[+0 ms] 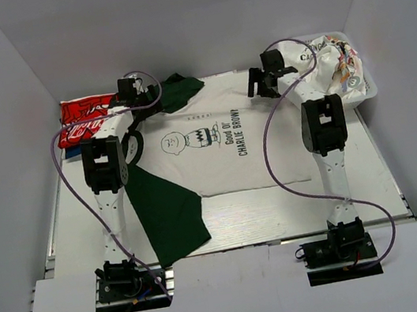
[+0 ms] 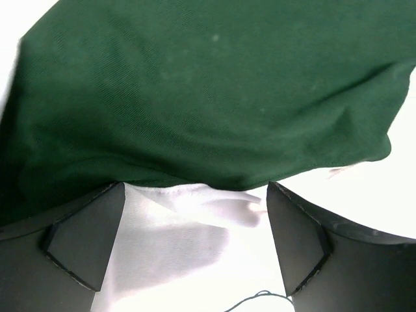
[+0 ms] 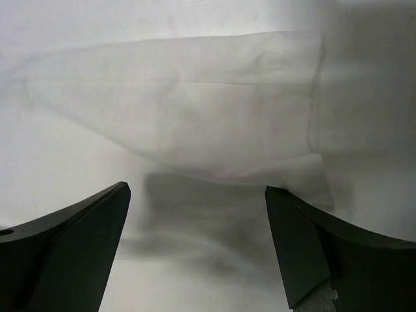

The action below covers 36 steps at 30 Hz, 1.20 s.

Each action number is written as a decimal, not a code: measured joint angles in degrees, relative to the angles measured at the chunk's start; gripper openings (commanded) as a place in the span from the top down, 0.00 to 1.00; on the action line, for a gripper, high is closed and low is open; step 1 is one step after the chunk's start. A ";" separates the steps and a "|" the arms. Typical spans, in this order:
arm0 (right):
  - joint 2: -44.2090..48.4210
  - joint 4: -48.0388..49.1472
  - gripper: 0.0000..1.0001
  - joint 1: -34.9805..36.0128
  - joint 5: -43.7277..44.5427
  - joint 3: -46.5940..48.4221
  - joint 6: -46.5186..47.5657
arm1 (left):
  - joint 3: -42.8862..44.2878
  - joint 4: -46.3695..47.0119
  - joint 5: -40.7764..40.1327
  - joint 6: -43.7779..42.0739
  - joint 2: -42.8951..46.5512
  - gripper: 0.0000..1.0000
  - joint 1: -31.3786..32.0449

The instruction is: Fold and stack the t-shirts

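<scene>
L gripper point(image 2: 195, 244) is spread wide & holds nothing. White cloth shows between its fingers point(image 2: 84, 240), and the edge of a dark green sleeve point(image 2: 208, 91) is just in front of them. R gripper point(image 3: 195, 250) is spread wide too, empty, low over the hem end of the off-white Charlie Brown tee point(image 1: 222, 142). That tee lies flat in the middle of the surface point(image 1: 320, 201). Its green sleeves poke out at its back-left & front-left corners. The red tee point(image 1: 86, 116) sits folded at the back left, near the L arm. Back right, a white basket point(image 1: 369, 89) holds a crumpled pale bundle point(image 1: 329, 64) w/ print.
</scene>
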<state>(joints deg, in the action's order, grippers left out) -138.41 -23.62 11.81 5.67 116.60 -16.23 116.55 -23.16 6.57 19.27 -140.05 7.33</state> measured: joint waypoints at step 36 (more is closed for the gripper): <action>54.55 9.94 0.10 6.29 5.84 -60.54 -7.54 | -78.95 -28.33 9.77 16.81 76.15 0.04 4.46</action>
<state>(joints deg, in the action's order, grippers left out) -83.85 -13.67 18.11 11.51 56.05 -23.77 37.60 -51.48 16.34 36.07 -63.90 11.79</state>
